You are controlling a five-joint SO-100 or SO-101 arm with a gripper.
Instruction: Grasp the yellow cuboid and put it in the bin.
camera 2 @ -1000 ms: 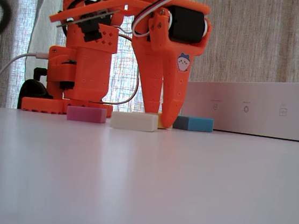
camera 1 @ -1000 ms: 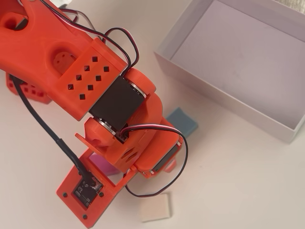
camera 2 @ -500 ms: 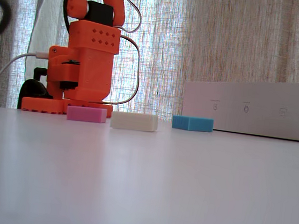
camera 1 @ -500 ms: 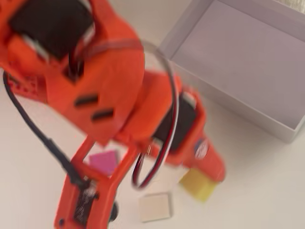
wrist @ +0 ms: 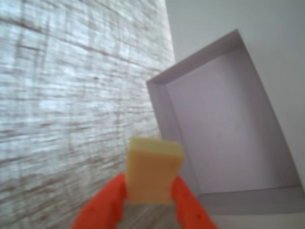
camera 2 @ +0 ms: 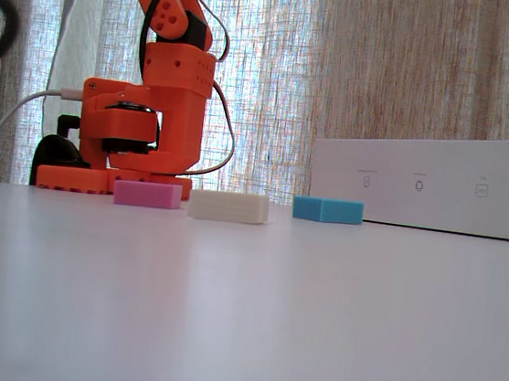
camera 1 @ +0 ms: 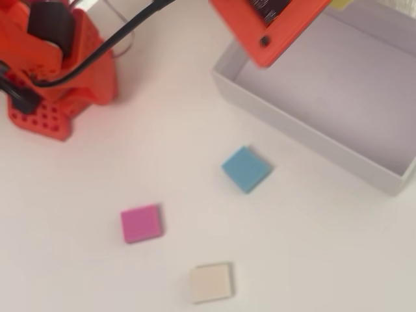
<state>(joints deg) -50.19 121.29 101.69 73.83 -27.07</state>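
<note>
The yellow cuboid (wrist: 153, 169) stands pinched between my orange fingers (wrist: 107, 202) in the wrist view; my gripper (wrist: 148, 198) is shut on it, high above the table. Beyond it lies the bin (wrist: 224, 119), a shallow white-walled box with a lavender-grey floor. In the overhead view the arm's orange head (camera 1: 270, 23) hangs over the bin's (camera 1: 273, 117) near-left corner, and a sliver of the yellow cuboid (camera 1: 343, 4) shows at the top edge. The fixed view shows the arm's base (camera 2: 142, 132) and the bin's long white wall (camera 2: 430, 183); the gripper is out of that frame.
Three blocks lie on the white table: blue (camera 1: 246, 168), pink (camera 1: 141, 223) and cream-white (camera 1: 210, 283). They also show in the fixed view: pink (camera 2: 147, 194), cream-white (camera 2: 228, 206), blue (camera 2: 328, 209). A curtain hangs behind the table. A black cable (camera 1: 110, 40) runs from the arm.
The gripper was down at the table among the blocks a second ago; it has risen out of the fixed view with the yellow cuboid, and the arm has swung toward the bin.
</note>
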